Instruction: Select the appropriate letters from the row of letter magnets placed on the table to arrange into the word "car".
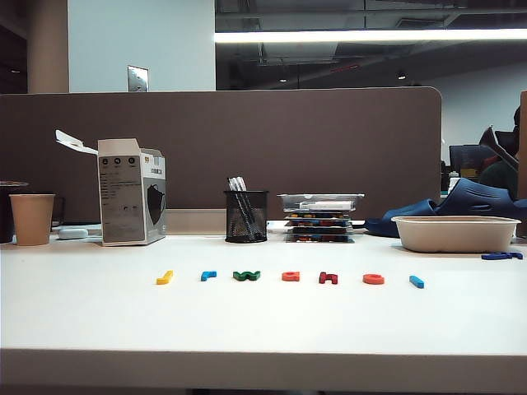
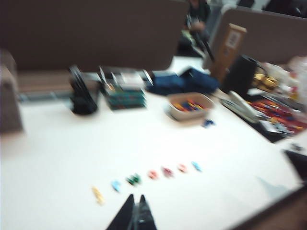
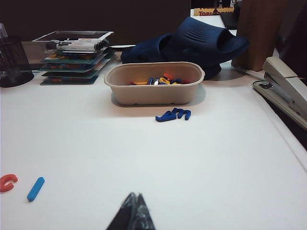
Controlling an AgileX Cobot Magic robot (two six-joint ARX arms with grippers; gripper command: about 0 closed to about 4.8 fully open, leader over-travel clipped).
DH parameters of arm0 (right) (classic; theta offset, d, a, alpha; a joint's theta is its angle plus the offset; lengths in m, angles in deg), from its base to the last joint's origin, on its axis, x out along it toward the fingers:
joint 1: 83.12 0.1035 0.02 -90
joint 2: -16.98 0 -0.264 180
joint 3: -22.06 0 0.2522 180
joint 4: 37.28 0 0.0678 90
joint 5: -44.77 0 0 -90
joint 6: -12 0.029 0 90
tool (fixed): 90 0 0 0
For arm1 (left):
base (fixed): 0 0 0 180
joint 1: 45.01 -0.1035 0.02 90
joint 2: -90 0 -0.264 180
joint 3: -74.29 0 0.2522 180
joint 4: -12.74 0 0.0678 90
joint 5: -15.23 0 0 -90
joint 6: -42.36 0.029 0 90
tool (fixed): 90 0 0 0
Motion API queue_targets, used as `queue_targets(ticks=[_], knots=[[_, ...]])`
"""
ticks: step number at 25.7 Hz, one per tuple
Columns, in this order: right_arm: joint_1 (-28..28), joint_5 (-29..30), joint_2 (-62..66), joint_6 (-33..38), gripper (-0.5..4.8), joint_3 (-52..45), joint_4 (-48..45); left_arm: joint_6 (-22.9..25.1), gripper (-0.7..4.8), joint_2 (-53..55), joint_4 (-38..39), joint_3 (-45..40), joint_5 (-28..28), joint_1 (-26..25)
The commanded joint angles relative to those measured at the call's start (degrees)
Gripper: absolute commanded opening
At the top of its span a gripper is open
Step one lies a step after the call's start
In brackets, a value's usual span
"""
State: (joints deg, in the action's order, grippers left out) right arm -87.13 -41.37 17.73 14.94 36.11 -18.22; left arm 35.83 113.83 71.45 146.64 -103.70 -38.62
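Seven letter magnets lie in a row on the white table (image 1: 263, 329): yellow (image 1: 165, 277), blue hooked "r" (image 1: 208, 276), green (image 1: 246, 276), orange-red (image 1: 291, 276), dark red (image 1: 328, 278), orange-red (image 1: 373, 279), blue bar (image 1: 417, 282). Neither gripper shows in the exterior view. In the blurred left wrist view my left gripper (image 2: 136, 196) hangs shut and empty above the table, short of the blue "r" (image 2: 115, 185) and green letter (image 2: 133, 179). My right gripper (image 3: 135, 195) is shut and empty, off to the side of the orange-red letter (image 3: 7, 182) and blue bar (image 3: 35, 189).
Behind the row stand a paper cup (image 1: 32, 219), a mask box (image 1: 132, 193), a mesh pen holder (image 1: 245, 216), stacked trays (image 1: 319, 218) and a beige bowl (image 3: 153, 83) of spare letters. Loose blue letters (image 3: 173, 115) lie before the bowl. A stapler (image 3: 283, 86) lies at the table's right edge.
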Motion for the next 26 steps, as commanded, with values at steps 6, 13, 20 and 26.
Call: queue_targets(ticks=[6,13,20,26], knots=[[0.1,-0.3,-0.8,-0.2,-0.01,-0.2,-1.0,-9.5,-0.06,20.2,23.1,25.7,-15.0,-0.1],[0.0,-0.3,-0.8,-0.2,-0.01,-0.2,-0.8,-11.9,-0.06,26.2,32.7,33.2,-20.3,1.5],[0.0,-0.3,-0.8,-0.2,-0.01,-0.2,-0.8,-15.2,-0.06,32.6,36.9,33.2,-14.3,16.1],[-0.1,-0.3,-0.8,-0.2,-0.01,-0.2,-0.8,-31.6,-0.06,41.7,29.5,33.2,15.6,43.1]])
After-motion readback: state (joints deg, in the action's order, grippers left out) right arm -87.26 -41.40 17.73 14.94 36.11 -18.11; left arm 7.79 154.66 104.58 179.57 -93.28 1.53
